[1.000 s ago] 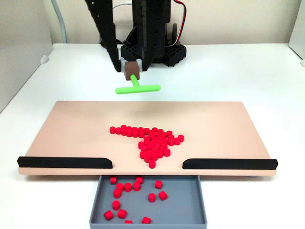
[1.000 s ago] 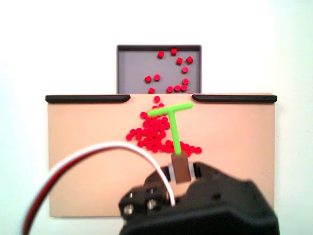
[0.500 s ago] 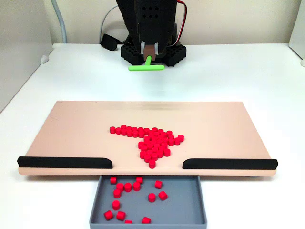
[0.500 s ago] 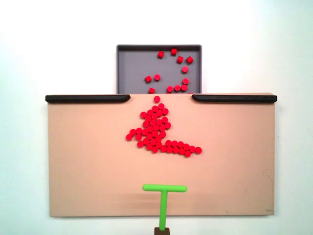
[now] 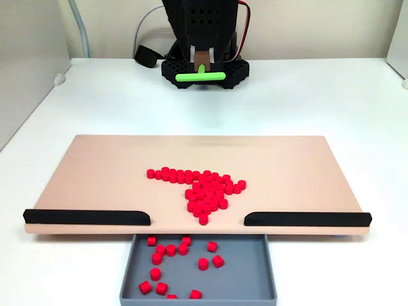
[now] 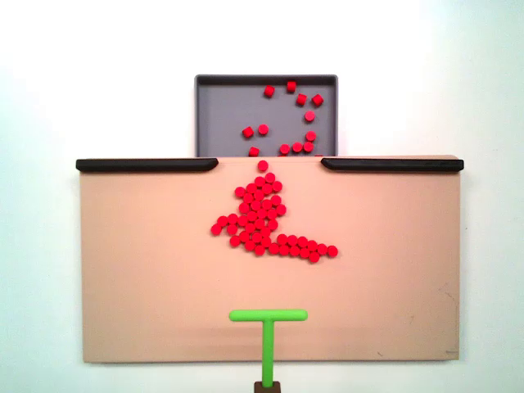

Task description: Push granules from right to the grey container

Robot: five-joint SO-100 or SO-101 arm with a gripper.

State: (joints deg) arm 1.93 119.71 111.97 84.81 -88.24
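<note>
Matte red granules (image 5: 203, 189), small stubby cylinders, lie clustered mid-way on the smooth tan board (image 5: 95, 175), reaching toward the gap between its two black strips (image 5: 87, 217). More of them sit scattered in the shallow grey container (image 5: 245, 271) just beyond that gap. The gripper (image 5: 201, 69), black perforated plastic, is clamped on the brown handle of a green T-shaped stick (image 5: 201, 76), held off the board. In a fixed view from above, the stick's stem overlaps the board's opposite edge.
</note>
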